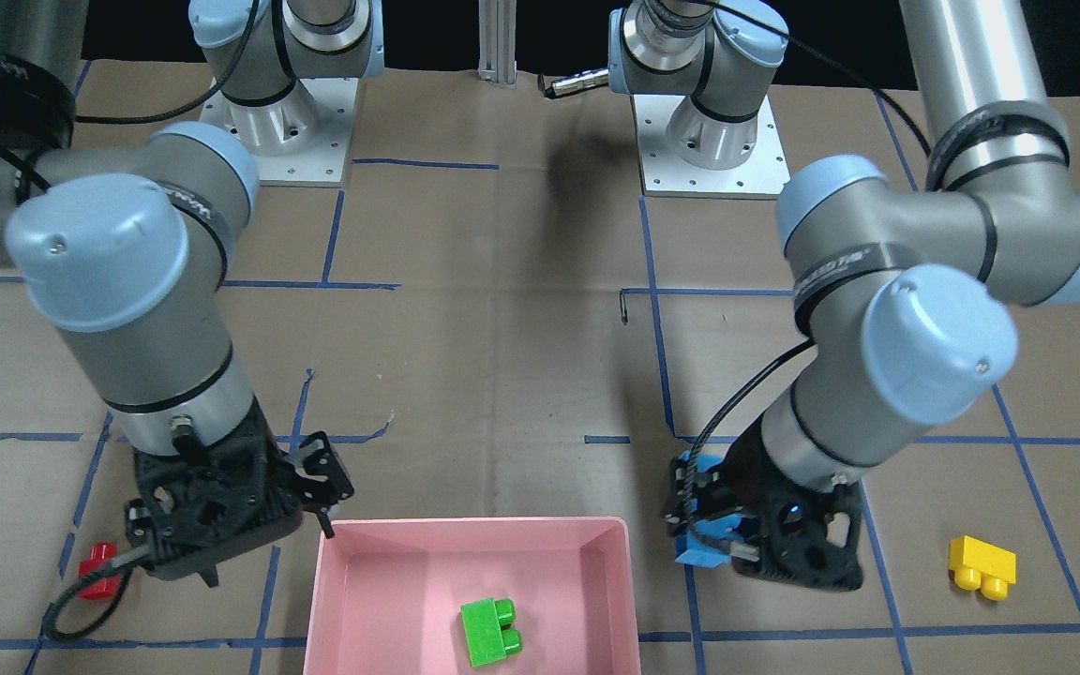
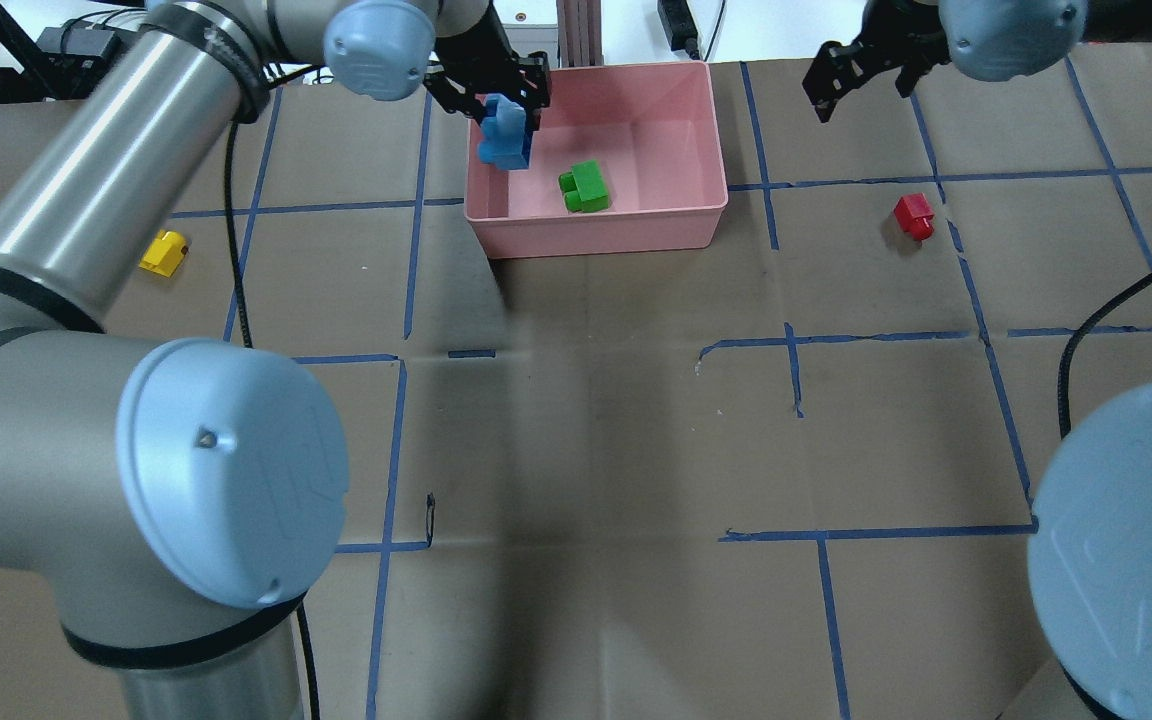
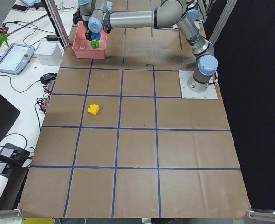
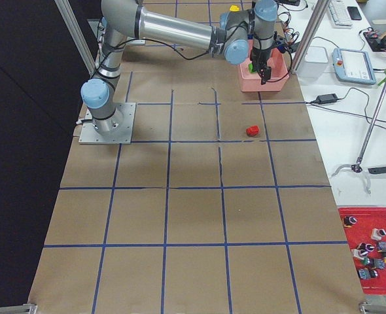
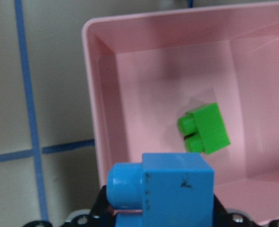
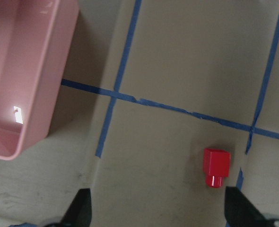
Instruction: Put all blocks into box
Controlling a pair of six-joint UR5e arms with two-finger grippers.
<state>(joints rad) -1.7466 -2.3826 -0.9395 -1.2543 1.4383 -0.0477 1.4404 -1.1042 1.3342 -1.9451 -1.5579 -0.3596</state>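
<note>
The pink box (image 2: 616, 232) sits at the far side of the worktop (image 2: 586, 420), away from the robot's bases, its long side running across from the robot's left to its right. Inside it, on the floor near the middle, lies the green brick (image 2: 588, 187), tipped on its side with both studs pointing toward the box's left end. It touches no wall.

At that left end the blue brick (image 2: 506, 150) is held off the worktop, clamped between the fingers of the left end effector (image 2: 508, 105). In the overhead view the brick hangs about over the box's left wall. In the front-facing view it appears just outside that wall, so I cannot tell whether it is within the rim. The left wrist view looks past the brick's blue face and one stud, down into the box at the green brick.

The red brick (image 2: 914, 215) lies on the worktop off the box's right end, well apart from the box and beside a blue tape line. The right end effector (image 6: 156, 201) hovers off the same end of the box, fingers spread apart and holding nothing. Its wrist view shows the box's rounded corner at one side and the red brick below, nearer one finger than the other.

The yellow brick (image 2: 164, 253) rests on the worktop off the box's left end, farther from the box than the red one and well apart from both end effectors
</note>
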